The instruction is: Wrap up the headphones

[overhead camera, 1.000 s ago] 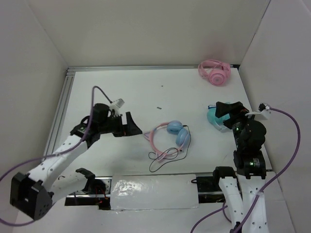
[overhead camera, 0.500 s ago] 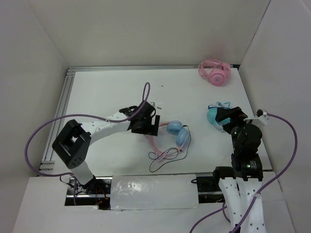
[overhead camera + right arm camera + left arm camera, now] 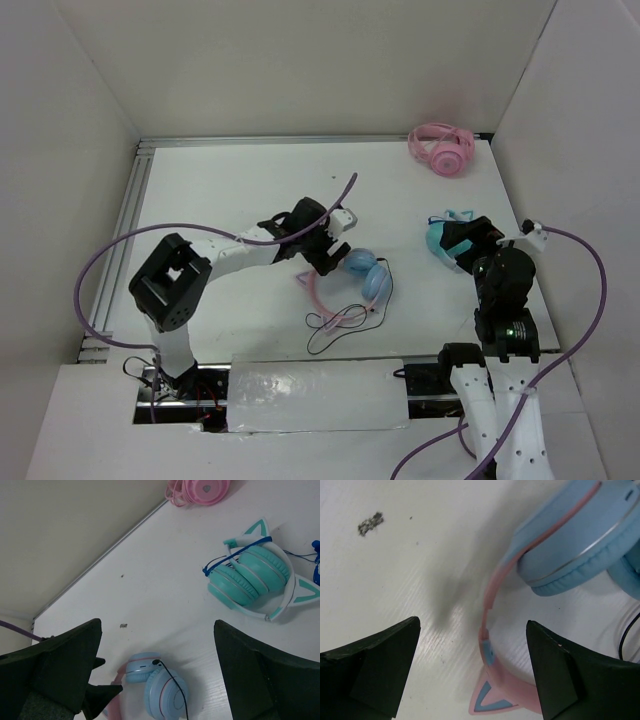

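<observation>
The headphones (image 3: 362,276) lie at the table's middle, with light blue ear cups (image 3: 575,545), a pink headband (image 3: 490,595) and a cat ear (image 3: 492,700). Their thin black cable (image 3: 338,322) loops toward the near edge. My left gripper (image 3: 325,258) is open and low over the table, and in its wrist view (image 3: 475,670) the jaws straddle the headband near the cat ear without touching it. My right gripper (image 3: 458,236) is open and empty, raised at the right. Its wrist view (image 3: 157,650) looks down on the headphones (image 3: 157,685).
Teal cat-ear headphones (image 3: 440,248) with a blue cable lie under my right gripper, also in the right wrist view (image 3: 252,575). All-pink headphones (image 3: 440,150) sit at the back right corner. A small dark speck (image 3: 370,523) lies on the table. White walls enclose the table.
My left arm has swung from the left side across to the headphones, and its open jaws now straddle the headband. My right arm has shifted slightly. The headphones have not moved.
</observation>
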Controlling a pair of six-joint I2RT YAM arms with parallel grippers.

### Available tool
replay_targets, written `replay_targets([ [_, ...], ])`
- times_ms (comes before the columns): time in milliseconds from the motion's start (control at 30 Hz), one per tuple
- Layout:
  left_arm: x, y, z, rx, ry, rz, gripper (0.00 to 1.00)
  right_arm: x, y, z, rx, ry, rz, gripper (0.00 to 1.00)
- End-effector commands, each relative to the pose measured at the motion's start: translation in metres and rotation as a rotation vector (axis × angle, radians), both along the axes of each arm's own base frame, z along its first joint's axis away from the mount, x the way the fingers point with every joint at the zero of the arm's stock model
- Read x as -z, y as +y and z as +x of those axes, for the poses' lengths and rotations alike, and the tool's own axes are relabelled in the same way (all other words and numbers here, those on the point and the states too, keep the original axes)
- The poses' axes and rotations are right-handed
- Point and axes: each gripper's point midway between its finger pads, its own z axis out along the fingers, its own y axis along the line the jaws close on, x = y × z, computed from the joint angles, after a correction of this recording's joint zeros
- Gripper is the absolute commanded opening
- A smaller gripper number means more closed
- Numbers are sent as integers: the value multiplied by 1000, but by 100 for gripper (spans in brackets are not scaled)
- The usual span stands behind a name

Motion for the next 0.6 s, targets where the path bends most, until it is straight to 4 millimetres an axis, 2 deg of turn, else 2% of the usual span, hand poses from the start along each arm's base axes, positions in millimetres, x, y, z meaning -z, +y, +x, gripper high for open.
replay_targets([
  [0,-23,-34,6,240,-91,-84,99,-1,-3,1,9,-4,-20,100],
  [67,-22,-35,6,252,-88,-86,98,0,-3,0,10,-1,-22,100],
  [133,-11,-30,1,221,-33,-55,96,0,-5,-1,19,1,-24,100],
  [167,-4,-22,2,156,-12,-34,96,1,-5,-2,22,6,-23,100],
  [200,-7,-17,1,125,-16,-39,96,-1,-6,-3,24,-2,-23,100],
  [233,5,-5,-8,92,16,-29,96,-1,-5,-3,23,-7,-20,100],
  [267,2,-2,-11,75,13,-42,97,-2,-4,-3,19,-15,-20,100],
  [300,-10,4,-10,34,-12,-51,98,-2,-3,-3,12,-21,-20,100],
  [367,-12,14,-20,-21,17,-60,99,-2,-2,-2,4,-25,-20,100],
  [400,-23,15,-22,-51,16,-95,99,-2,-3,-2,10,-22,-21,100],
  [467,-16,23,-32,-63,33,-88,99,0,-5,-3,21,-5,-21,100],
  [567,-14,22,-39,-29,29,-92,99,1,-4,-2,15,-10,-20,100],
])
